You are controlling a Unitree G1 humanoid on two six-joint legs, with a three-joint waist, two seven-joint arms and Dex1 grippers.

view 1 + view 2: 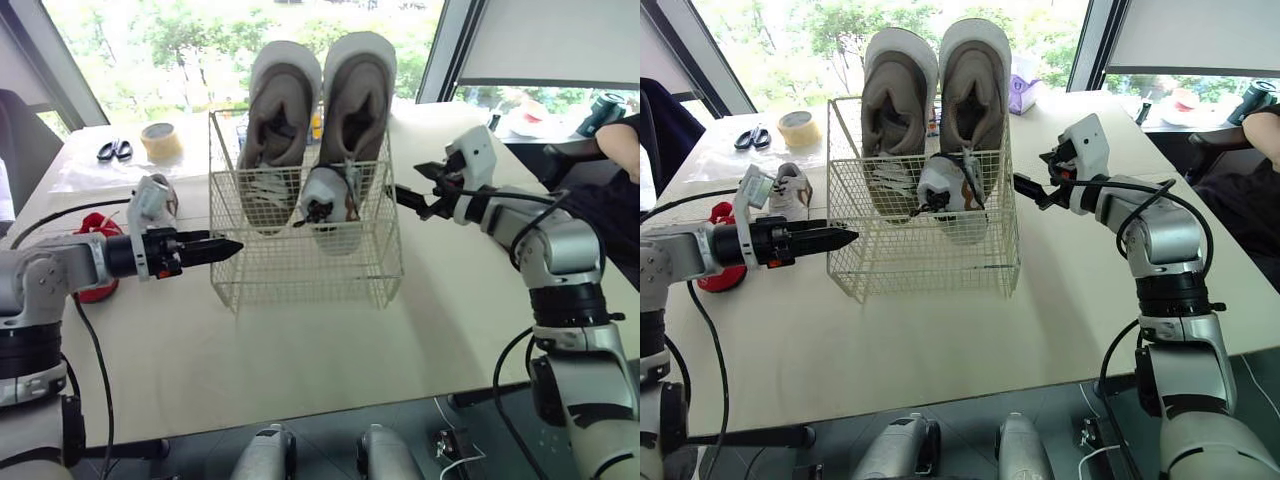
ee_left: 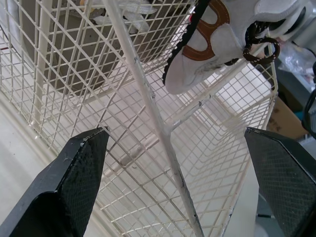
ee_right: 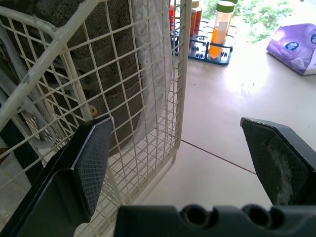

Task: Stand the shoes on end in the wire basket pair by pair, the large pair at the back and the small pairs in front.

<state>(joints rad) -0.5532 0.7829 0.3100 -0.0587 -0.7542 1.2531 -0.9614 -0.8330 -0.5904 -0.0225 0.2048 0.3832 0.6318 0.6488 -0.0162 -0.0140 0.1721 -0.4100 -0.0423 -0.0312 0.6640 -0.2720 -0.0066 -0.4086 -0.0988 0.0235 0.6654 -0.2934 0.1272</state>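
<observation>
- Left gripper (image 2: 175,131): fingers apart, empty, at front-left corner of wire basket (image 1: 300,270).
- Loose small shoe (image 1: 790,188): toward left edge of table (image 1: 300,350), not yet loaded.
- Large pair (image 1: 320,100): upright at basket's back, done. Front small shoe (image 1: 325,195): placed.
- Right gripper (image 3: 175,122): fingers spread, empty, beside basket's right wall.

The wire basket (image 1: 300,275) has room front left; a small shoe (image 1: 325,205) and the large pair (image 1: 355,100) fill the rest.

No readable text anywhere; purple packet (image 1: 1025,97), upper middle of the right eye view, carries blue printed patches (too blurred to make out any words or brand)
</observation>
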